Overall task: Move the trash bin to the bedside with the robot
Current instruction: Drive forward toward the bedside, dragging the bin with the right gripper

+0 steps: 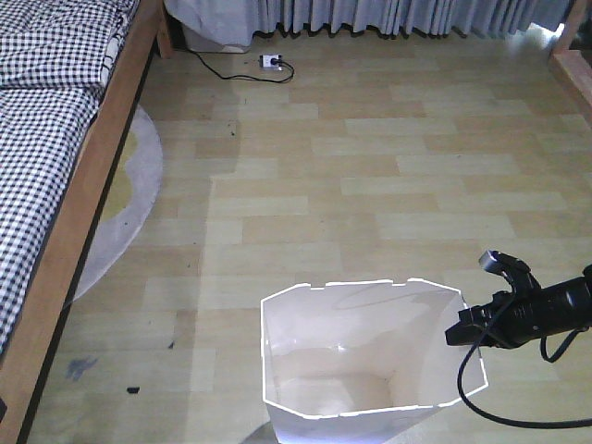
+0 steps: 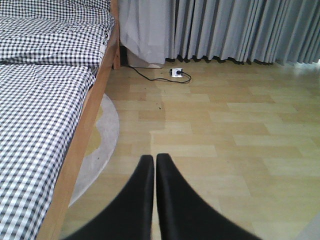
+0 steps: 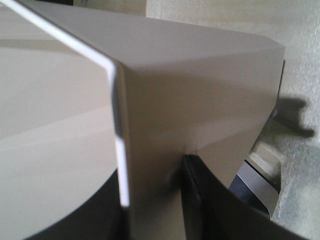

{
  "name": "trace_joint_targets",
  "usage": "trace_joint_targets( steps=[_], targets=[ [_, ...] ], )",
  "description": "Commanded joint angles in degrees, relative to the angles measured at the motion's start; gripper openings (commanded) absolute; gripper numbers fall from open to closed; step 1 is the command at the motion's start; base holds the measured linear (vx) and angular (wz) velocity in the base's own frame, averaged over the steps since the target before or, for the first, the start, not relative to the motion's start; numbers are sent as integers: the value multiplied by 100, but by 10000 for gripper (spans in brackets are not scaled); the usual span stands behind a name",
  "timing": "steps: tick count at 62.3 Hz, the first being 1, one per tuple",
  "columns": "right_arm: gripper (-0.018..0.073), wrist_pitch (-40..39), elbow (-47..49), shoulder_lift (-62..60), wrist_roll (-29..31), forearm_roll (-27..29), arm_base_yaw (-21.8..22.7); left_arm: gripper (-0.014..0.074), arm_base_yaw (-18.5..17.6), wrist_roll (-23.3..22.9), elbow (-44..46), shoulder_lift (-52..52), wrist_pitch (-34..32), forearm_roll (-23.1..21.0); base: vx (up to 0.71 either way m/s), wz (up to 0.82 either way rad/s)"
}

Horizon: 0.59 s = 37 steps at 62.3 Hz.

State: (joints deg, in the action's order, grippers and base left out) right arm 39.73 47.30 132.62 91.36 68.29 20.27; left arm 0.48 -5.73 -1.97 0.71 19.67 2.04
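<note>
The white faceted trash bin [image 1: 361,351] is held up off the wooden floor at the bottom centre of the front view, its open top towards me. My right gripper [image 1: 460,333] reaches in from the right and is shut on the bin's right rim. In the right wrist view the bin's wall [image 3: 200,85] fills the frame, and the right gripper [image 3: 152,170] has one finger inside and one outside it. The bedside, a light wooden frame [image 1: 83,203] with checked bedding [image 1: 37,139], runs along the left, well apart from the bin. My left gripper [image 2: 154,157] is shut on nothing above the floor.
A round grey and yellow rug [image 1: 134,185] lies partly under the bed. A white power strip [image 1: 270,62] with a black cable sits near the grey curtains [image 1: 388,14] at the back. A wooden furniture edge [image 1: 573,65] shows at the far right.
</note>
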Motion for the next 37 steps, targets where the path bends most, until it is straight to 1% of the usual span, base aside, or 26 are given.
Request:
trace_joint_targets(
  steps=[1, 37],
  targets=[
    [-5, 1293, 26, -383, 0, 220, 23, -6, -1, -25, -19, -32, -406, -13, 36, 3],
    [-5, 1287, 26, -383, 0, 220, 23, -6, -1, -25, -19, -32, -406, -13, 36, 3]
  ],
)
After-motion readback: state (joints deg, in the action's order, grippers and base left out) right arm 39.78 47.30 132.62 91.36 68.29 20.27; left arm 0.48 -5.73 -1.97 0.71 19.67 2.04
